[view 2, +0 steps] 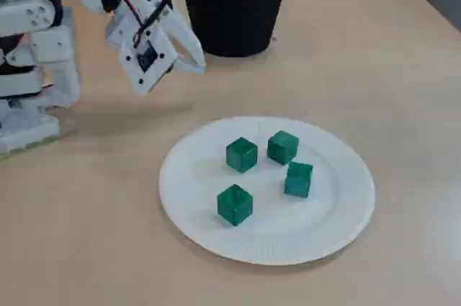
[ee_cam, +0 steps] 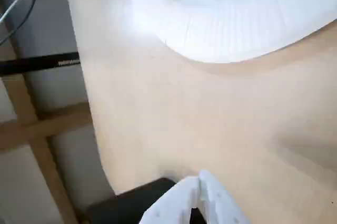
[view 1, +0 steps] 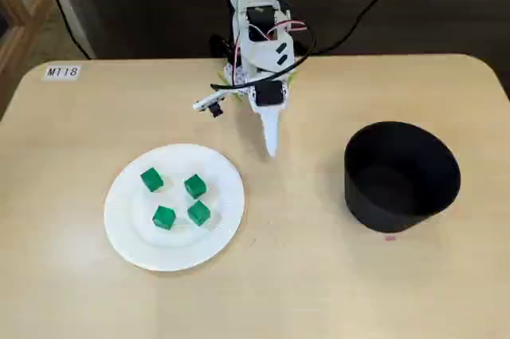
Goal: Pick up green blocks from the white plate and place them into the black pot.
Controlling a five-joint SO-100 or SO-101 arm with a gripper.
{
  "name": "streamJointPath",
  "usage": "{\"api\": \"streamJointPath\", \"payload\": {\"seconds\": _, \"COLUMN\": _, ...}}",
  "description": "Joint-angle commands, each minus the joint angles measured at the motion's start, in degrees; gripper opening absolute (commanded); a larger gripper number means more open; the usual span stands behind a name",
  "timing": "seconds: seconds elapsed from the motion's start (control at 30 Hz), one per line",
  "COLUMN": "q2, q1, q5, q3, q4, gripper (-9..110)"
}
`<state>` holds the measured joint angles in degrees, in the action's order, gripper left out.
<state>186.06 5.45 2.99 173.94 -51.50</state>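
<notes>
Table (view 1: 303, 283), black pot (view 1: 390, 203): both fixed views

Pale wooden table (view 1: 319, 283) with white plate (view 1: 134, 229), black pot (view 1: 390, 207), arm base (view 2: 32, 127).

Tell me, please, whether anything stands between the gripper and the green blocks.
Nothing visible does. Only bare table lies between the gripper and the plate, where four blocks sit uncovered; the pot stands aside.
</notes>
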Motion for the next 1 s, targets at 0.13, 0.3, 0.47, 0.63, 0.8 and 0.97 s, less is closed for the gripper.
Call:
{"api": "streamJointPath", "payload": {"seconds": 0.13, "q2": -42.0, "q1": -16.0, "q5": 12.7, "q3": -52.5, "q4": -1.6, "gripper": -2}}
{"api": "streamJointPath", "payload": {"seconds": 0.3, "q2": -42.1, "q1": -16.3, "q5": 12.6, "q3": -52.4, "q4": -1.3, "gripper": -2}}
{"api": "streamJointPath", "payload": {"seconds": 0.47, "q2": -42.1, "q1": -16.6, "q5": 11.0, "q3": -54.2, "q4": -0.4, "gripper": -2}}
{"api": "streamJointPath", "payload": {"seconds": 0.63, "q2": -40.1, "q1": -16.4, "q5": 6.8, "q3": -53.5, "q4": -4.0, "gripper": -2}}
{"api": "streamJointPath", "payload": {"seconds": 0.8, "q2": -41.7, "q1": -16.7, "q5": 5.8, "q3": -54.1, "q4": -10.8, "gripper": -2}}
{"api": "streamJointPath", "payload": {"seconds": 0.97, "q2": -50.4, "q1": -18.0, "q5": 2.3, "q3": -56.8, "q4": -12.9, "gripper": -1}}
